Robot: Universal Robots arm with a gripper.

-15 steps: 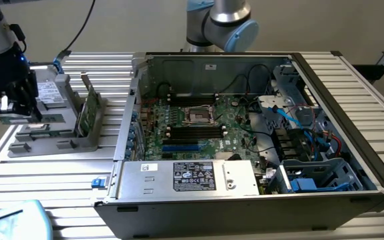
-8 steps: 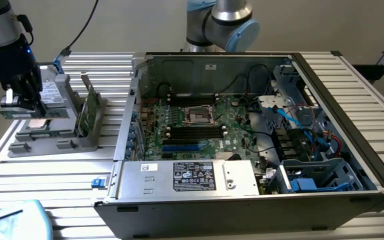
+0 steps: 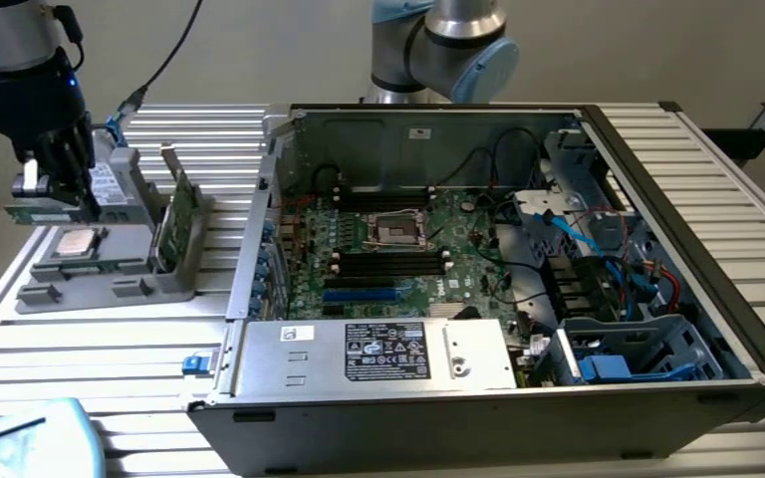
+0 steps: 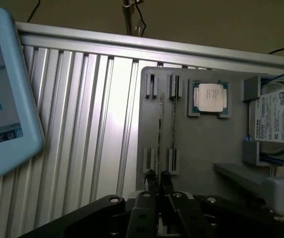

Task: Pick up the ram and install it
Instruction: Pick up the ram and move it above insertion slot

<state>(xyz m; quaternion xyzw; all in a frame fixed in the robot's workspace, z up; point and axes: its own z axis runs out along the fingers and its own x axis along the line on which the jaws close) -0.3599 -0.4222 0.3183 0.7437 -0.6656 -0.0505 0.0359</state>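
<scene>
The open case (image 3: pixel 356 438) lies on its side on the tabletop (image 3: pixel 91 358), board facing up so its slots (image 3: pixel 389 261) can be reached from above, inside the walls. Well apart, toward the exterior view's left, the fingers (image 4: pixel 166 184) are clamped on the ram (image 3: pixel 37 210), level above the holder (image 3: pixel 104 289). An upright card (image 3: pixel 176 224) stands between ram and case.

exterior view looks down over the table (image 3: pixel 91 349); wrist view, close above the shared holder (image 4: pixel 201 148).
</scene>
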